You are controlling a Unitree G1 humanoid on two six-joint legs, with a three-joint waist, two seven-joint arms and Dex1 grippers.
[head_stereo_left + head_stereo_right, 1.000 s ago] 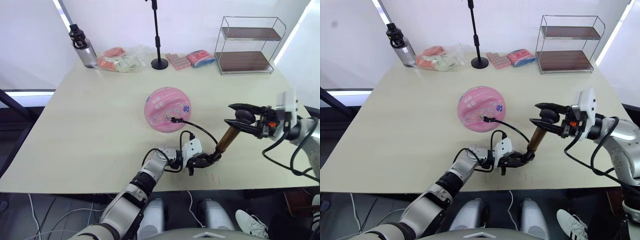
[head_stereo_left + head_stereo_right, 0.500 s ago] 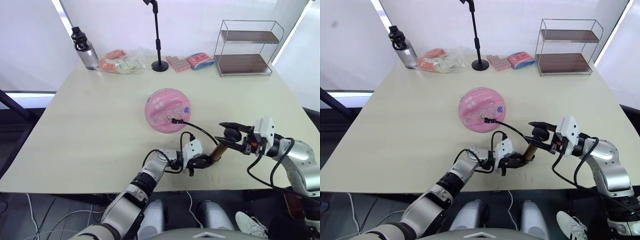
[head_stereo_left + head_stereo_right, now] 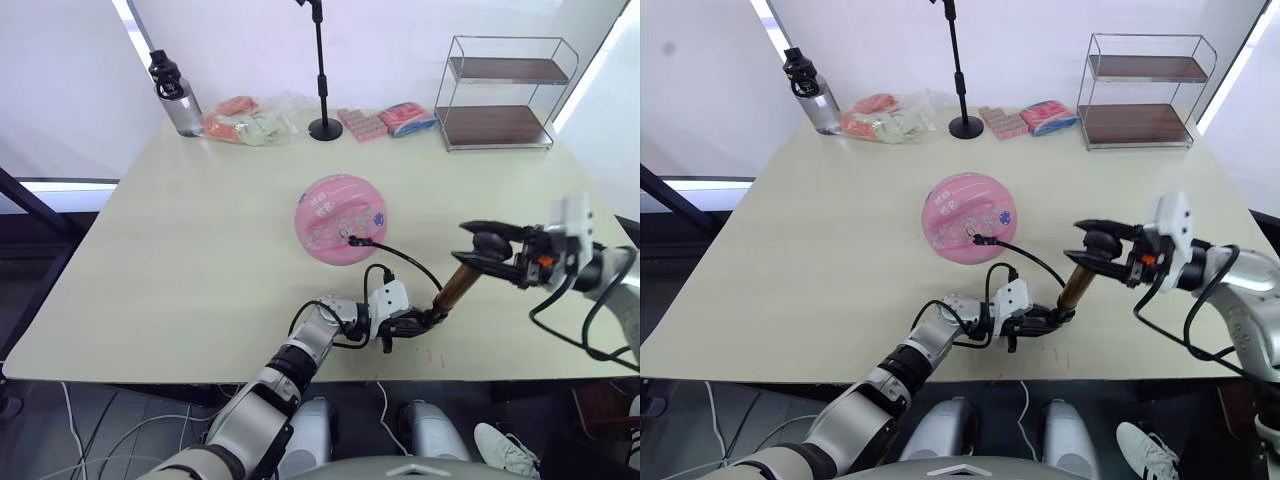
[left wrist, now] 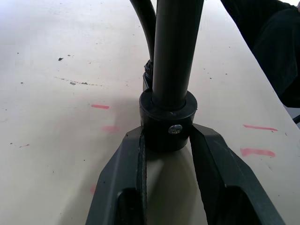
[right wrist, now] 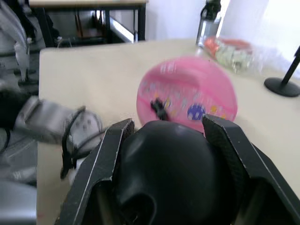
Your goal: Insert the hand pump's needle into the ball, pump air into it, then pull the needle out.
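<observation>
**Both grippers on the pump, hose fitting at the ball**

You have the hand pump (image 3: 456, 286) standing tilted near the table's (image 3: 200, 240) front edge, right of centre. Your left gripper (image 4: 165, 136) is clamped on the pump's black base cap: in the left wrist view both fingers (image 4: 123, 164) press against the cap from either side, and the cap's foot sits on the tabletop among faint red marks. Your right gripper (image 3: 492, 244) grasps the black T-handle (image 5: 171, 173) at the pump's upper end; in the right wrist view the handle bulges between the two fingers and hides most of what lies beyond it, so you cannot see the bronze barrel from there.

The ball (image 3: 341, 218) rests near the middle of the table, well apart from both grippers, looking rounded. The thin black hose (image 3: 400, 260) arcs from the pump's base up and over to a small black fitting on the ball's near side. The needle itself is too small to make out; you cannot tell how deep it sits.

Along the far edge you see a water bottle (image 3: 176, 83) at the left corner, a plastic bag of snacks (image 3: 248, 119), a black stand (image 3: 321, 70) cut off at the top, some packets (image 3: 385, 119), and a wire shelf (image 3: 505, 90) towards the right corner.
</observation>
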